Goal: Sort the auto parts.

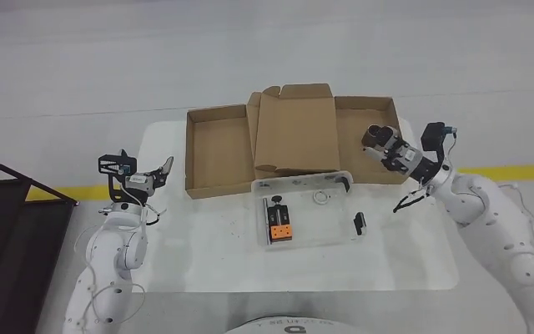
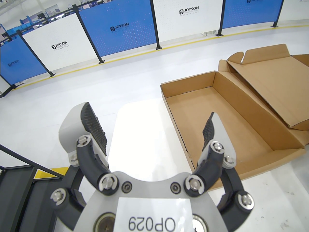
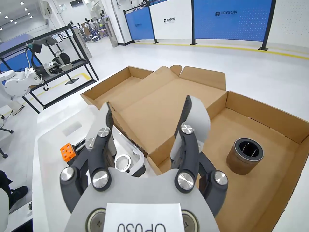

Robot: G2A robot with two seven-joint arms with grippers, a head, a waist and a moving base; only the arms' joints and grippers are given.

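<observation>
Brown hollow metal cylinder [image 3: 245, 156] stands in the flat cardboard box [image 3: 265, 121]; left gripper [image 2: 149, 112] and right gripper [image 3: 149, 105] fingers both spread wide, nothing held.

My right gripper [image 3: 148, 107] hangs with its fingers spread wide and nothing between them, over the end compartment of the cardboard box [image 3: 265, 115]. In the box's end compartment a brown cylinder [image 3: 245, 156] with a dark bore stands upright on the floor, apart from every wall. A folded flap [image 3: 157, 112] covers the middle of the box, and the far compartment lies open beyond it. Beside the box's long edge, on the white table [image 3: 48, 134], sits a clear tray [image 3: 141, 156]. It holds an orange block [image 3: 66, 152] and a silver part [image 3: 123, 163], perhaps a ring, half hidden behind my finger.
</observation>
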